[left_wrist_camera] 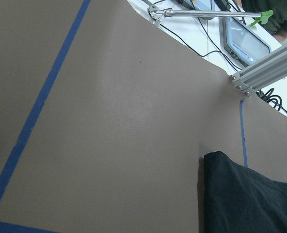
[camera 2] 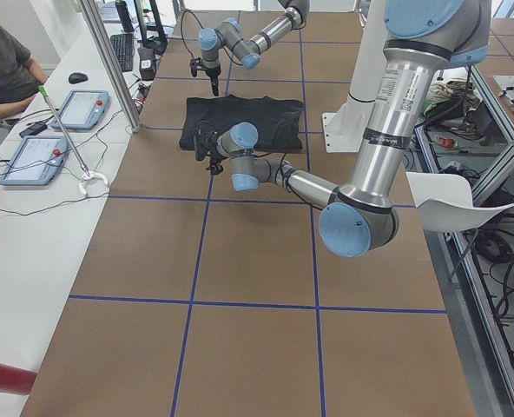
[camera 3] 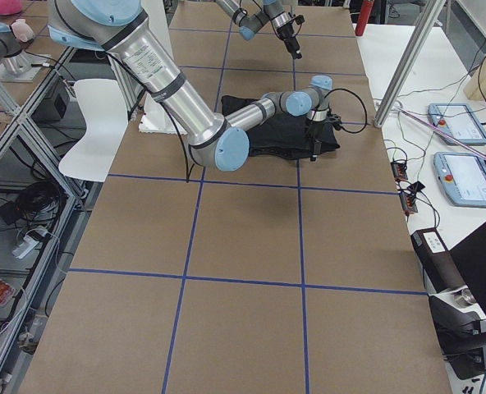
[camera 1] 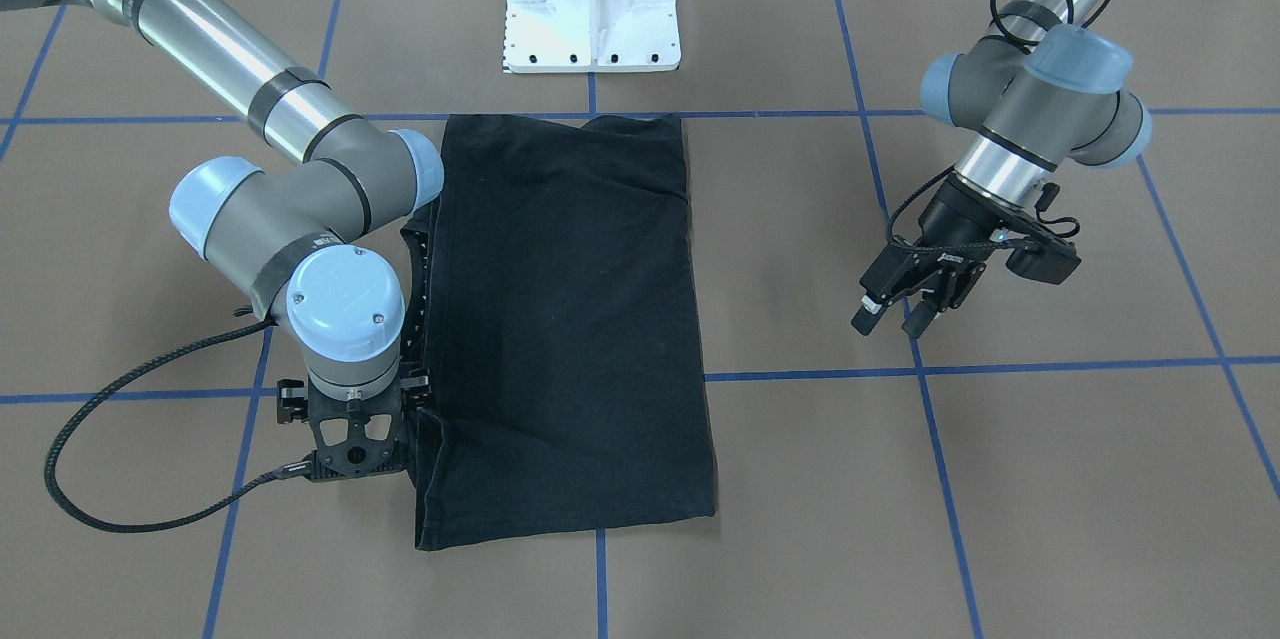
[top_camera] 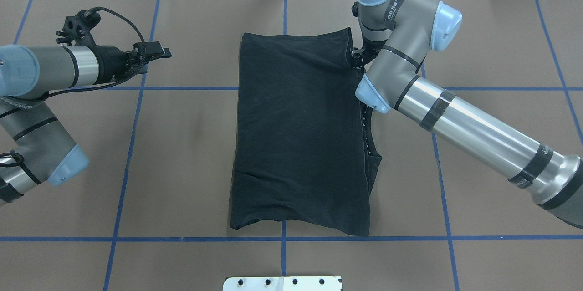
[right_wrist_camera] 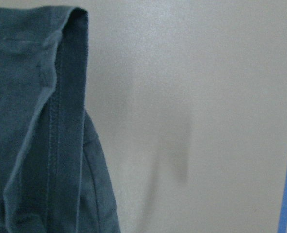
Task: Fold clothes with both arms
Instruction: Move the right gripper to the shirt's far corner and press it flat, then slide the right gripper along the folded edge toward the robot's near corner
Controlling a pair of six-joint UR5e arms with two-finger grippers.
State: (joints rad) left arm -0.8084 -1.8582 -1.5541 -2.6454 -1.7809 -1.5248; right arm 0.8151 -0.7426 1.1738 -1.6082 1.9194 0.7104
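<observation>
The black T-shirt (camera 1: 570,319) (top_camera: 300,136) lies folded into a tall rectangle in the middle of the table, plain side up with no print showing. My right gripper (camera 1: 355,444) (top_camera: 356,56) points straight down just beside the shirt's far right corner. Its fingers are open. The right wrist view shows a stitched hem of the shirt (right_wrist_camera: 32,121) lying beside bare table. My left gripper (camera 1: 888,321) (top_camera: 159,52) hovers open and empty over bare table, well to the left of the shirt. The shirt's corner (left_wrist_camera: 250,194) shows in the left wrist view.
The white pedestal (camera 1: 590,9) (top_camera: 282,283) stands at the robot's side of the table, close to the shirt's near edge. Blue tape lines (top_camera: 136,145) divide the brown table cover. A seated person (camera 2: 1,69) and control tablets (camera 2: 31,161) are beyond the far edge.
</observation>
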